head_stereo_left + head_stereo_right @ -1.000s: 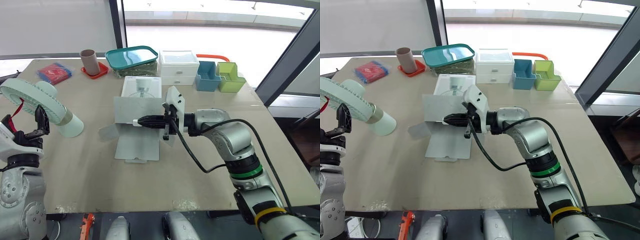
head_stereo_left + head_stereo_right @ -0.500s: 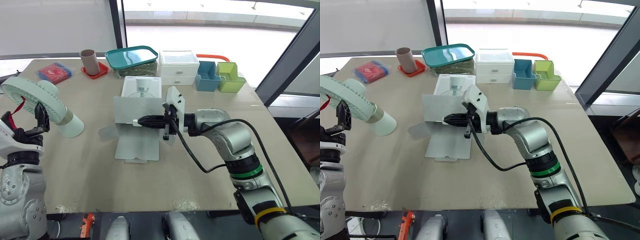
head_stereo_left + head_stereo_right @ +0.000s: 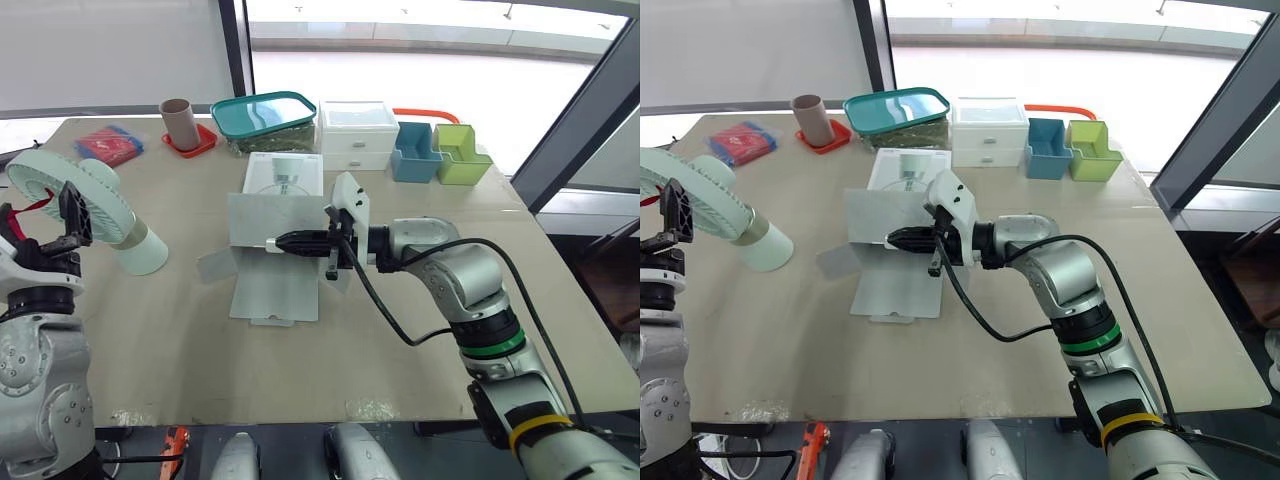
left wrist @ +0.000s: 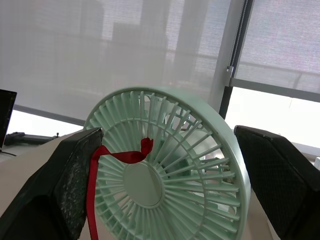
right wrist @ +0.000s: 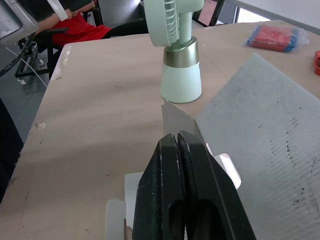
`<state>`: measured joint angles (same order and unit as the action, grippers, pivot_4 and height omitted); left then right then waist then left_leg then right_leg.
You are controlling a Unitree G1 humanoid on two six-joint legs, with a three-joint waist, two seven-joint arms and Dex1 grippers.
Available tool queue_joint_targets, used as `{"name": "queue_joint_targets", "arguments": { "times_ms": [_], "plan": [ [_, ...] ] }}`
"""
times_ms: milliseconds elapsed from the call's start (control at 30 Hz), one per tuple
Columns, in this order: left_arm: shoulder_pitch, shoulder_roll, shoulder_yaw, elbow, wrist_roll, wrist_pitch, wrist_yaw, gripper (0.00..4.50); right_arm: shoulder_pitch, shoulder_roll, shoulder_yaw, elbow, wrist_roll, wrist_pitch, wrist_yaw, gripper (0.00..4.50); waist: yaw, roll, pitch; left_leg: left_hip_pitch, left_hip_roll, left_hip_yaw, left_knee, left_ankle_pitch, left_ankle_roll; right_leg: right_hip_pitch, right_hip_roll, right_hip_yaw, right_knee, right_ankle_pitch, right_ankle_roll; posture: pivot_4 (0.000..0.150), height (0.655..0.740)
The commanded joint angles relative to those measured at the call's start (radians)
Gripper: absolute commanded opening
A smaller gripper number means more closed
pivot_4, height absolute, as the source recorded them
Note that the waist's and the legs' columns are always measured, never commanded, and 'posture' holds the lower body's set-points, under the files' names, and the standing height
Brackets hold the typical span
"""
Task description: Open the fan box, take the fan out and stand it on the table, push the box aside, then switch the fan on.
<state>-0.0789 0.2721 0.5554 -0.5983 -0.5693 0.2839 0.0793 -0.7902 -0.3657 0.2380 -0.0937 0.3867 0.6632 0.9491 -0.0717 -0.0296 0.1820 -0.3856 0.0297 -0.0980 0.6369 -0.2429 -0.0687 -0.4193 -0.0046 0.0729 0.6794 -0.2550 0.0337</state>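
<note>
Left eye view, beige table (image 3: 400, 370), windows (image 3: 430, 65) behind, fan (image 3: 145, 252) upright, box (image 3: 275, 285) open

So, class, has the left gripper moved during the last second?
Yes. The left gripper has risen slightly, still beside the fan's head.

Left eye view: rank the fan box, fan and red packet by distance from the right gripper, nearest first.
1. fan box: directly beneath the right gripper, mid-table.
2. fan: standing to the robot's left of the box.
3. red packet: far-left corner of the table, beyond the fan.
</note>
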Motion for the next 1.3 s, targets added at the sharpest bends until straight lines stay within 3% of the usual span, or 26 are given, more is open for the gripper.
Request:
{"name": "queue_joint_targets", "arguments": {
  "times_ms": [33, 1300],
  "plan": [
    [-0.017, 0.026, 0.027, -0.033, -0.014, -0.001, 0.011, 4.45, -0.004, 0.002, -0.002, -0.038, 0.005, -0.009, -0.004, 0.00, 0.000, 0.000, 0.000, 0.000, 0.000, 0.000, 0.000, 0.000, 0.000, 0.000, 0.000, 0.000, 0.000, 0.000, 0.000, 0.150, 0.7400],
    [-0.215, 0.107, 0.016, 0.017, -0.019, 0.030, 0.042, 4.45, -0.002, 0.012, 0.005, -0.024, -0.007, -0.030, -0.013, 0.00, 0.000, 0.000, 0.000, 0.000, 0.000, -0.001, 0.000, 0.000, 0.000, 0.000, 0.000, 0.000, 0.000, 0.000, 0.000, 0.150, 0.7400]
  ]
}}
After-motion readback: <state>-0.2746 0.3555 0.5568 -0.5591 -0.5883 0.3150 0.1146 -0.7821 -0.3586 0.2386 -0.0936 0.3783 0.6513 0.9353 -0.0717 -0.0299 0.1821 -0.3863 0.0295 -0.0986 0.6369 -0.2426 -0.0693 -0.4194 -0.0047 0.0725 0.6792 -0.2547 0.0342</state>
